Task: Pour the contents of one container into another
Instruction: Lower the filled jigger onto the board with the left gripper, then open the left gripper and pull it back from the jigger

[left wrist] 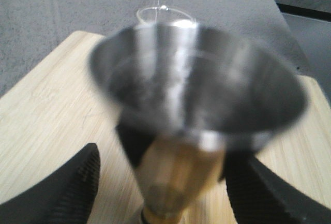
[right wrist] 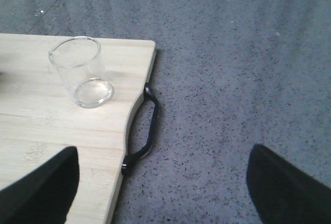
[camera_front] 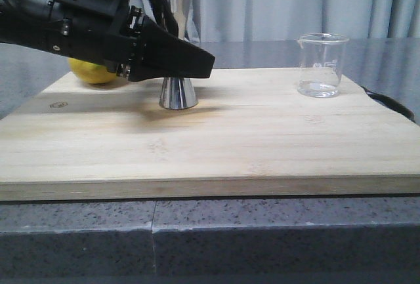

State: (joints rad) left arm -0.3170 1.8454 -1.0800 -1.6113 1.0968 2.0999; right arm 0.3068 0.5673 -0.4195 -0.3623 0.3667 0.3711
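Note:
The steel jigger [camera_front: 178, 90] stands upright on the wooden board [camera_front: 216, 146], left of its centre. My left gripper [camera_front: 190, 61] is open and straddles the jigger's narrow waist, one black finger in front of it. In the left wrist view the jigger [left wrist: 196, 84] fills the frame, blurred, with gaps to both fingers [left wrist: 67, 193]. The clear glass beaker [camera_front: 321, 64] stands upright at the board's back right, a little clear liquid at its bottom. My right gripper [right wrist: 163, 193] is open and holds nothing. It hovers over the board's right edge, short of the beaker [right wrist: 83, 74].
A yellow lemon [camera_front: 95, 71] lies at the board's back left, behind my left arm. A black handle [right wrist: 145, 125] sticks out from the board's right edge. Speckled grey counter [right wrist: 232, 79] surrounds the board. Grey curtains hang behind.

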